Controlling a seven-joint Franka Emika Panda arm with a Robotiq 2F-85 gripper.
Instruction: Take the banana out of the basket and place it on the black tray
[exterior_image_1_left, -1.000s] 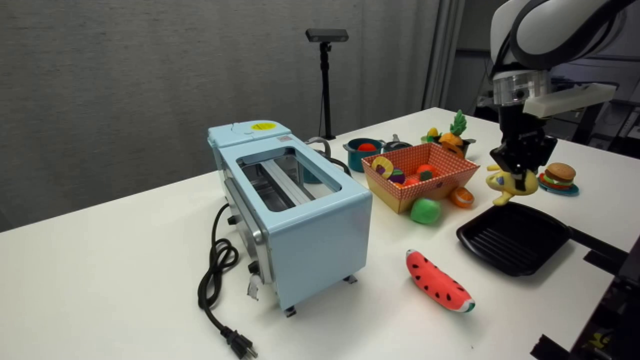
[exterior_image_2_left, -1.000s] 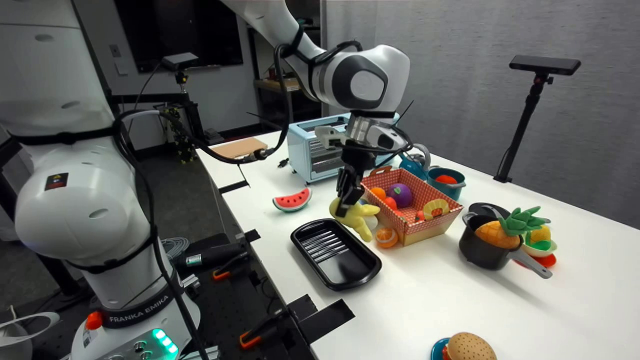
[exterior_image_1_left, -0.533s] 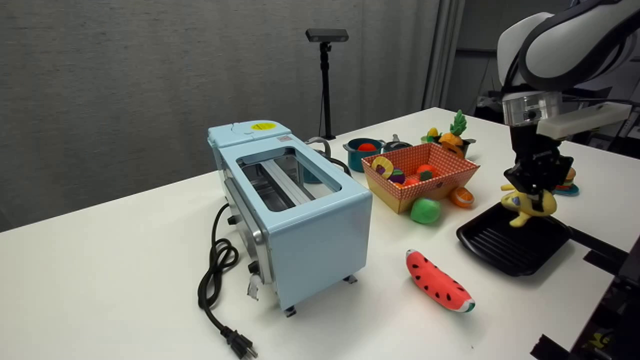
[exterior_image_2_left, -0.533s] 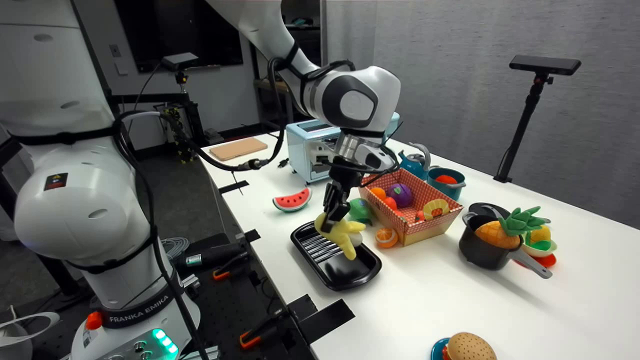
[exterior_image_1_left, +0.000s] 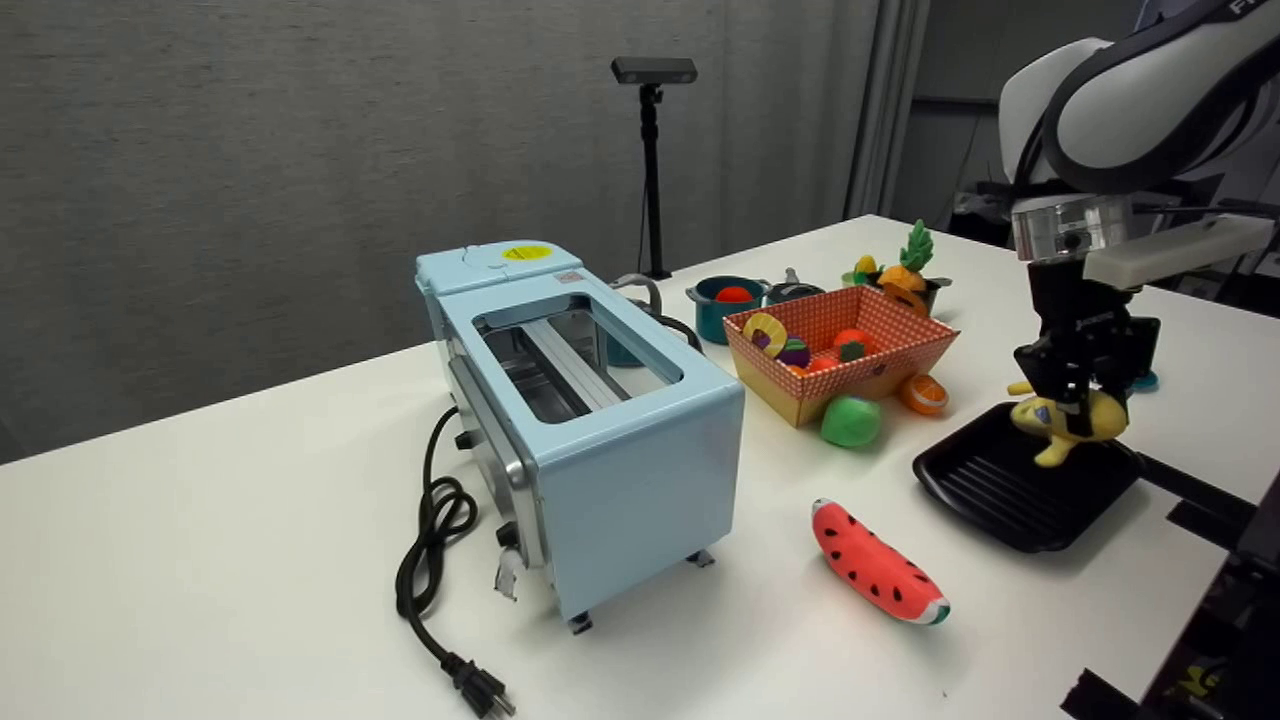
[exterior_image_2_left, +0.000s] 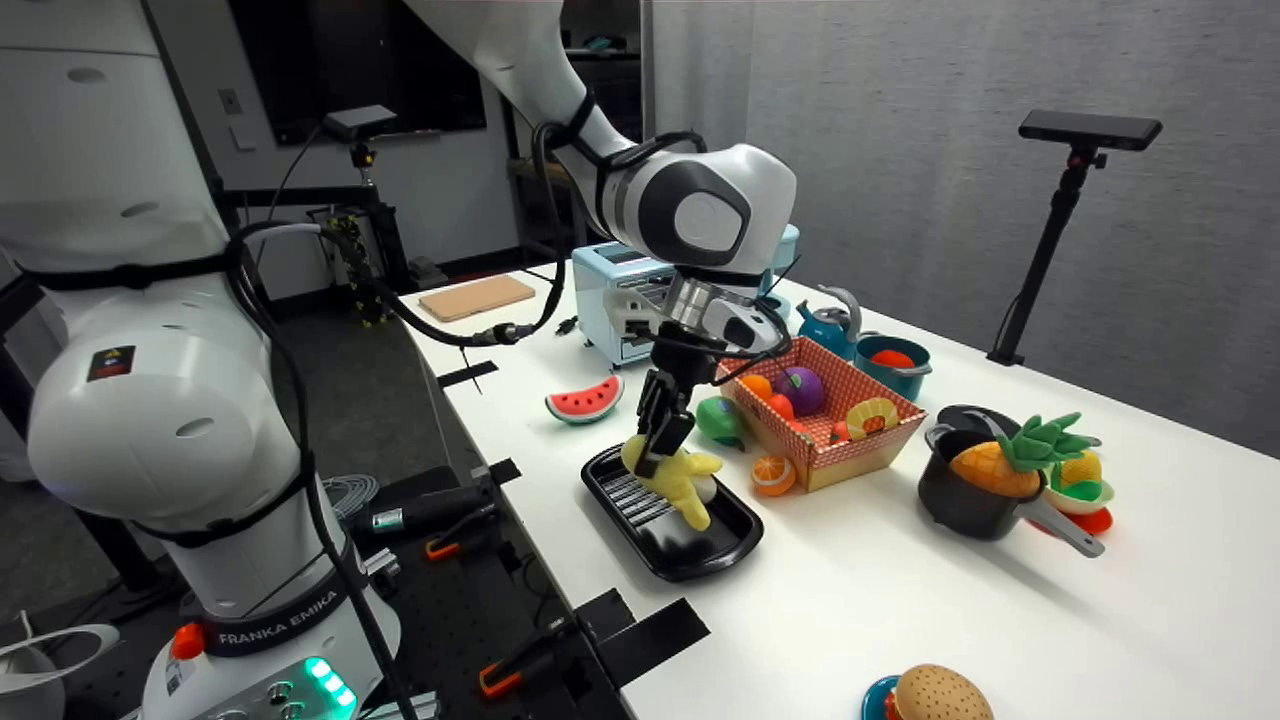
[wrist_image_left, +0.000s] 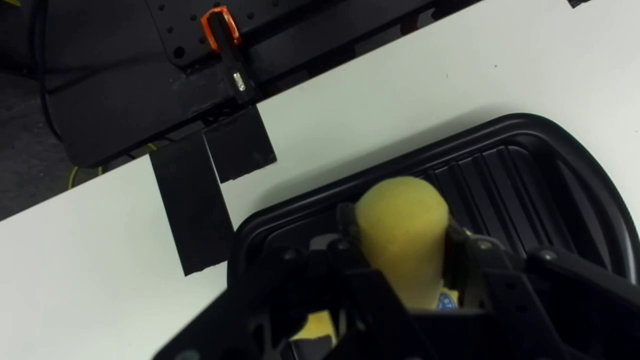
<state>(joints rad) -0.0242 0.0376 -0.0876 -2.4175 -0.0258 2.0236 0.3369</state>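
End effector (wrist_image_left: 400, 227) around banana (exterior_image_2_left: 686, 488) over black tray (wrist_image_left: 505, 129), near rim.

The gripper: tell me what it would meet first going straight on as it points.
The black tray, most likely: the gripper, part open around the banana, points down into it. Whether banana and tray touch is unclear.

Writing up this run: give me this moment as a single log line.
gripper: part open around banana | banana: out of basket, over black tray, contact unclear | release: under way
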